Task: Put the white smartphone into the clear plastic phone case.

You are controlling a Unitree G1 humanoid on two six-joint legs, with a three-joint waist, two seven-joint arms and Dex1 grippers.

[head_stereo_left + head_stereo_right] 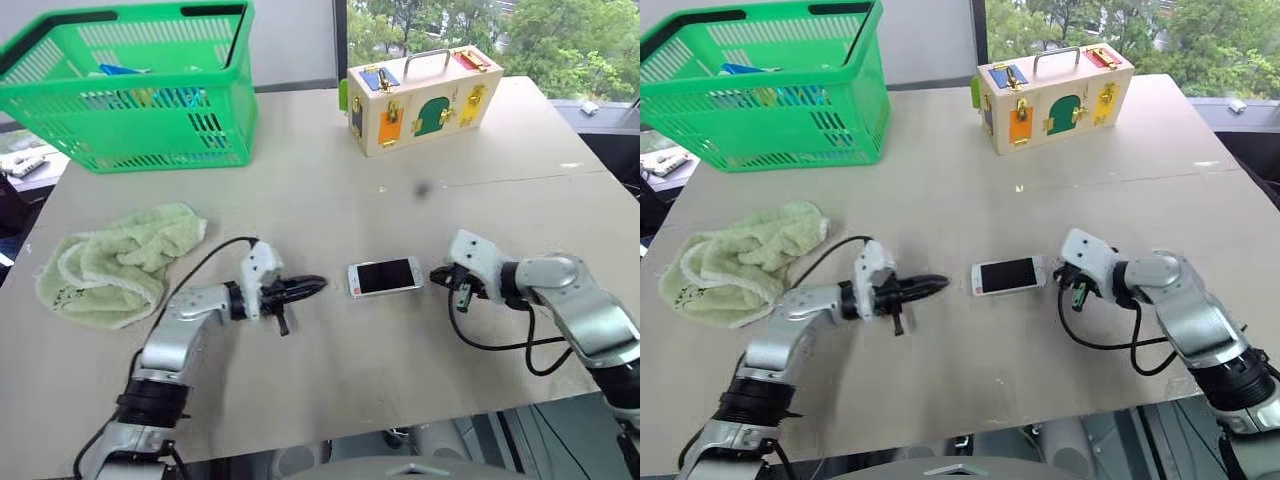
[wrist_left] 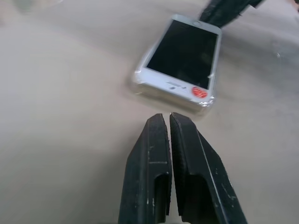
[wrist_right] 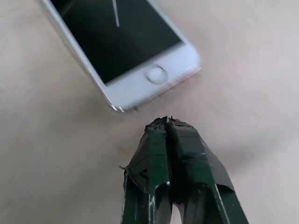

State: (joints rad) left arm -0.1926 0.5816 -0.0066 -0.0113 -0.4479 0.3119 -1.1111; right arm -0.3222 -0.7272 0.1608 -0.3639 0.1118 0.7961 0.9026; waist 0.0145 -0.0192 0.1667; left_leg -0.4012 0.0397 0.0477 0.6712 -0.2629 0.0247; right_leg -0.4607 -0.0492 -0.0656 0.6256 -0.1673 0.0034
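Fingers pressed together, both grippers empty — left (image 1: 318,284), right (image 1: 437,273) — flanking white smartphone (image 1: 385,277); no legible writing.

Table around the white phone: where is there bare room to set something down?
Bare: the wide stretch between the white smartphone and the wooden latch box, and the near edge in front of the phone. Crowded: the phone's two ends, with the left gripper and right gripper beside them; green towel and green plastic basket fill the left.
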